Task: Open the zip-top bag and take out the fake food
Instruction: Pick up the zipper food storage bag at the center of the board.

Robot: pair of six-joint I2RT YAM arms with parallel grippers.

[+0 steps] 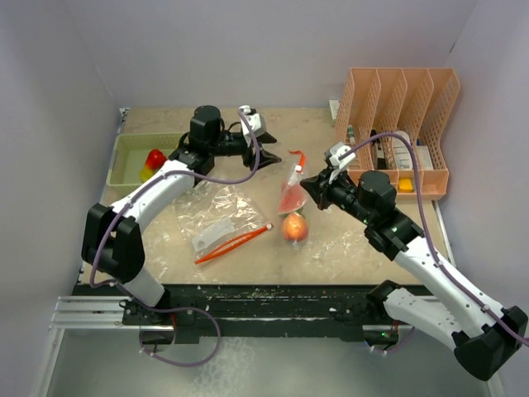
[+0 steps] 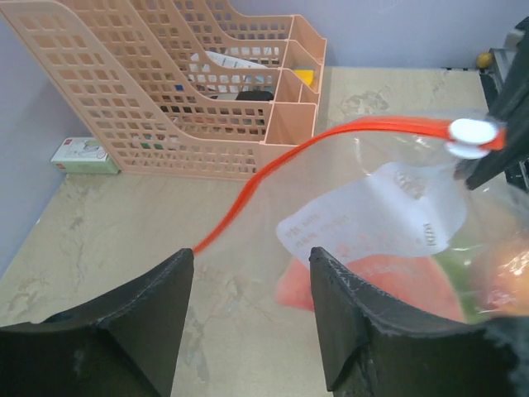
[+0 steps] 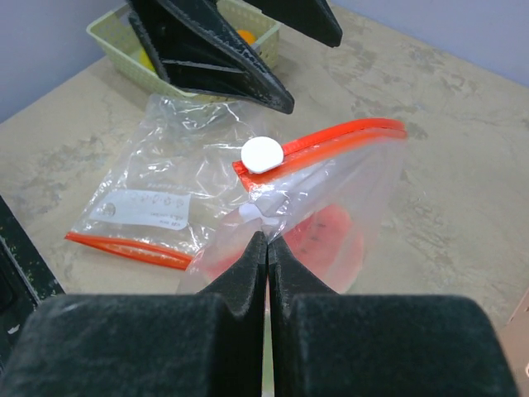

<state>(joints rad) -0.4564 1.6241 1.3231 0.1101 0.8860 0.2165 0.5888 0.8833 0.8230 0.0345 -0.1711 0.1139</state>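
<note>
A clear zip-top bag (image 1: 292,192) with an orange zip strip and a white slider (image 3: 262,154) is held up off the table. Inside it are a red watermelon slice (image 3: 331,240) and a peach-orange fruit (image 1: 293,227); the slice also shows in the left wrist view (image 2: 388,277). My right gripper (image 3: 266,237) is shut on the bag's film just below the slider. My left gripper (image 2: 252,265) is open and empty, just left of the bag's zip (image 2: 372,128). More fake food, red and yellow (image 1: 153,161), lies in the green tray (image 1: 124,169).
A second, flat, empty zip bag (image 1: 219,217) lies on the table at the middle left. A peach file organiser (image 1: 405,116) with bottles and a small orange block stands at the back right. A small box (image 2: 83,155) lies beside it.
</note>
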